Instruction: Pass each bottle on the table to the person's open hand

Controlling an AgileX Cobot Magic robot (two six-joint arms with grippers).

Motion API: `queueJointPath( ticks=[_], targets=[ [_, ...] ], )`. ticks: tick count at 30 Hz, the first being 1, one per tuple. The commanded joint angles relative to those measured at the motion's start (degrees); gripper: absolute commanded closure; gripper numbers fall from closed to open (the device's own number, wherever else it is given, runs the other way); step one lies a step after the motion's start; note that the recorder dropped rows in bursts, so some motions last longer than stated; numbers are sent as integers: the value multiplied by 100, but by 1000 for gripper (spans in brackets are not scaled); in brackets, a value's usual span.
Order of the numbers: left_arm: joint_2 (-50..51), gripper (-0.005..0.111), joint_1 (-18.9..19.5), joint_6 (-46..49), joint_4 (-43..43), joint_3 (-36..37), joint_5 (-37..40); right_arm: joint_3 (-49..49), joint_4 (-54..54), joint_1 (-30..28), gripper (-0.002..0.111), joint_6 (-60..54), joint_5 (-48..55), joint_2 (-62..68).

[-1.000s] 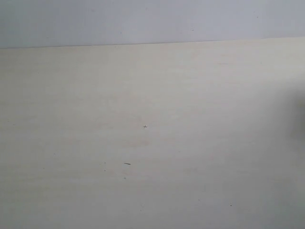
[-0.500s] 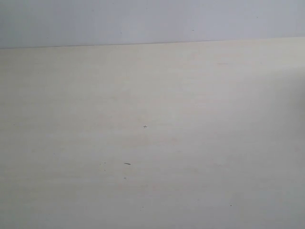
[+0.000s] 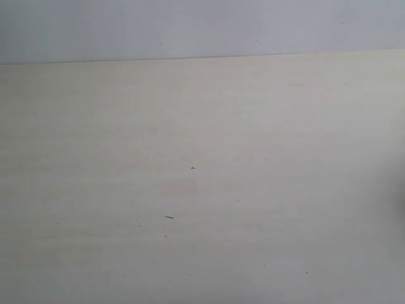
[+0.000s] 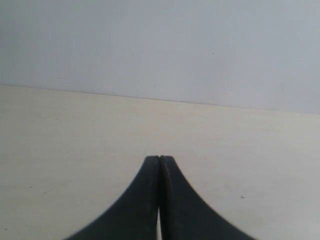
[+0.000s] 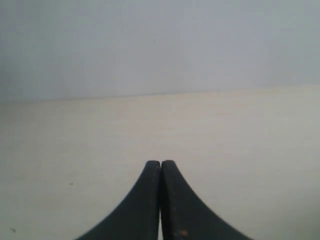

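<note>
The left claw [image 4: 159,159] is matte black. It has two smooth fingers [image 4: 142,205], each narrow and rounded at the tip and flaring in a concave curve to a broad base. A thin seam runs between them and shows pale near the base. The right claw [image 5: 160,162] has the same black, flared shape. One of its fingers [image 5: 182,220] carries a tiny orange-brown speck [image 5: 183,232] near the base.

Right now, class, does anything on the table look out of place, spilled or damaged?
Nothing spilled or damaged. The table shows only tiny dark specks. Oddly, no bottle or hand appears in any view, and the left end effector and right end effector are shut, empty.
</note>
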Motion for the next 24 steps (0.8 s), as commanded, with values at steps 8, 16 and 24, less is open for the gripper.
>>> queueJointPath(
  ticks=[8, 16, 24],
  targets=[
    [-32, 107, 6, -23, 40, 0, -16, 25, 5, -25, 108, 24, 305, -26],
    [-32, 107, 6, -23, 40, 0, -16, 25, -5, -25, 108, 34, 306, -26],
    [-32, 107, 6, -23, 40, 0, -16, 25, -455, -774, 108, -355, -586, -26]
  ],
)
